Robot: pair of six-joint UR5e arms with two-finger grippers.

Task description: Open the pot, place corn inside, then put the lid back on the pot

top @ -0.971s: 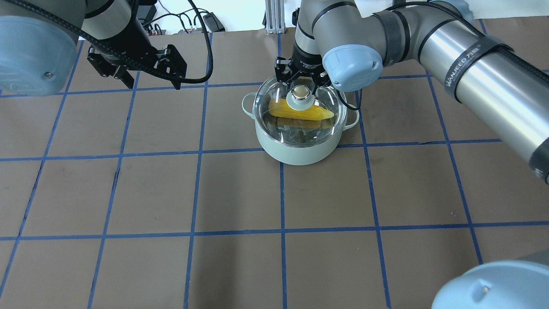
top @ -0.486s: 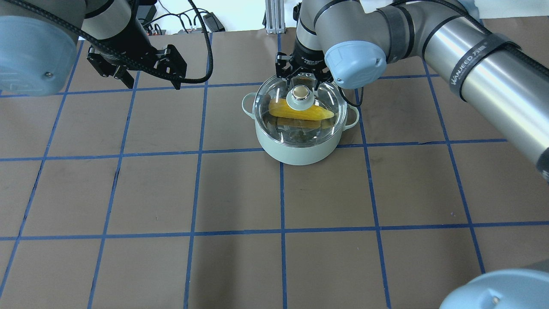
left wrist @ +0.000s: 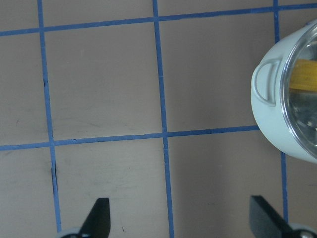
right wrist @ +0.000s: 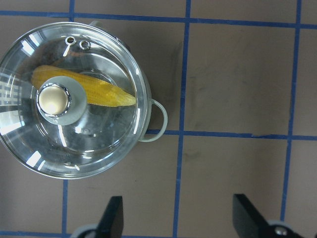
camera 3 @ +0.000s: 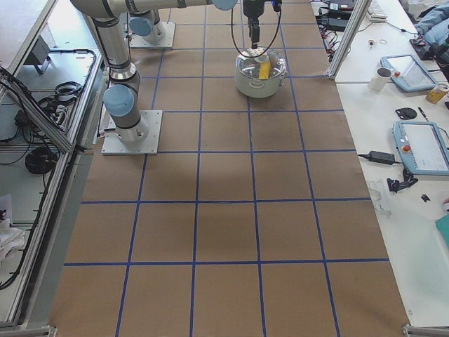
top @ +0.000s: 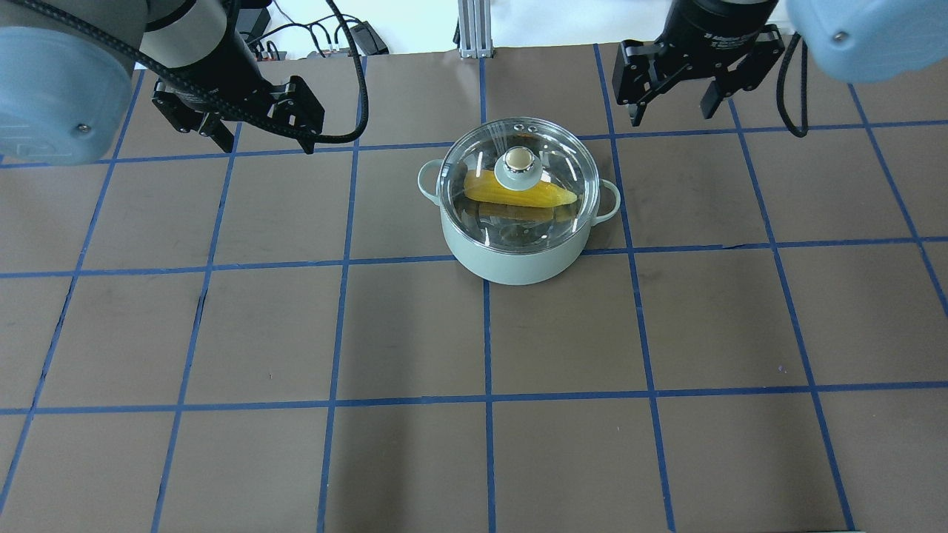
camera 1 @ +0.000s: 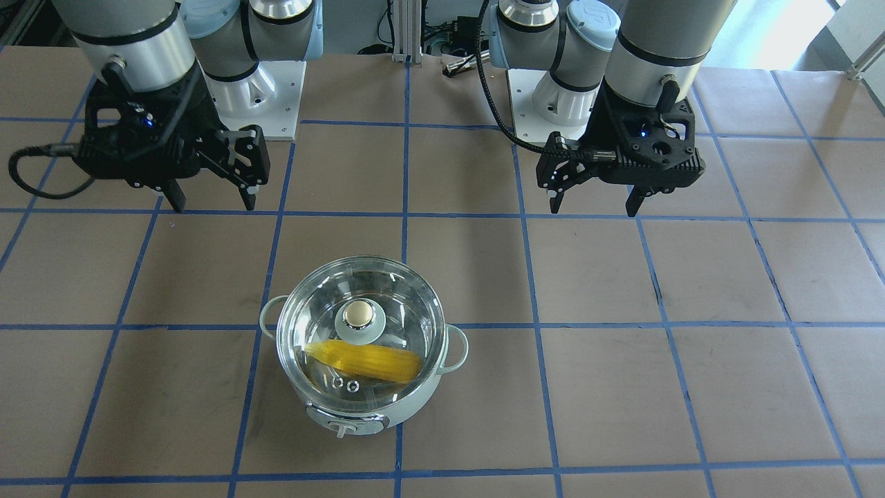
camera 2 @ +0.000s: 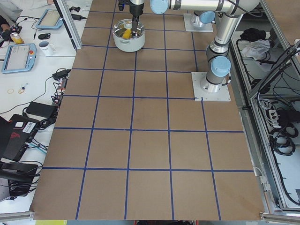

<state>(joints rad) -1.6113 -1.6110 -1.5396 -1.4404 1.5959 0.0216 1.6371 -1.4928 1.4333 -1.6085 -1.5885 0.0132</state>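
Observation:
The mint-green pot (top: 518, 259) stands on the table a little behind centre. The clear glass lid (top: 474, 215) sits on it, its gold knob up. The yellow corn (top: 544, 196) lies inside and shows through the glass. In the front view, the pot (camera 1: 415, 404), lid (camera 1: 401, 304) and corn (camera 1: 380, 361) look the same. My right gripper (top: 672, 115) is open and empty, behind and to the right of the pot. Its wrist view shows the lid (right wrist: 29, 129) and corn (right wrist: 106, 94) from above. My left gripper (top: 263, 144) is open and empty, far left of the pot (left wrist: 270, 124).
Brown paper with a blue tape grid covers the table (top: 415, 333). The two arm base plates (camera 1: 266, 97) (camera 1: 543, 97) stand on the robot's side. Cables (top: 355, 33) and an aluminium post (top: 470, 26) are at the far edge. Operator desks with tablets (camera 3: 421, 144) line that side.
My right gripper has left the lid knob and moved up, back and to the right. The lid stays on the pot. The left arm has barely moved.

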